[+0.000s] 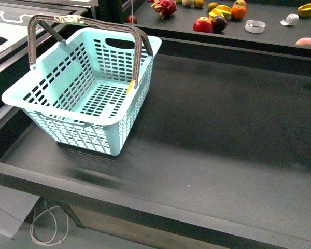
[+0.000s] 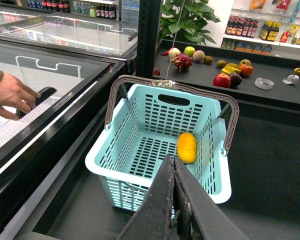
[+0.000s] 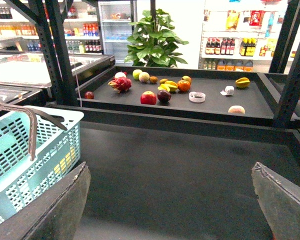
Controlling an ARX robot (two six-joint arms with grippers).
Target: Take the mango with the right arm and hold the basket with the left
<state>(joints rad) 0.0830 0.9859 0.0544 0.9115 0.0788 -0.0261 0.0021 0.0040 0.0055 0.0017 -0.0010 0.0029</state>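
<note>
The mango [image 2: 186, 147] already lies inside the basket [image 2: 140, 165], against the wall under the handle pivot, ahead of and just below the left gripper [image 2: 174, 200], whose jaws are pressed together with nothing between them. The right gripper [image 3: 170, 200] has its jaws spread wide and empty over the bare dark surface [image 3: 175, 165], with the basket off to one side of them.

Judging from this, the fruit is delivered and what remains is the hold. To do that well, the left jaws should part first, then close on the near rim or on a handle [image 2: 230, 120] rather than the slotted wall, which looks thin and likely to flex. The right arm is best kept clear of the basket.

The left wrist view is the only one showing the mango plainly. In the front view only a yellow sliver shows inside the basket at the right-hand wall by the handle, and neither arm appears. The right wrist view gives just a yellowish tint behind the basket's side. A person's hand [image 2: 12, 95] on the freezer lid appears in the left wrist view alone.
</note>
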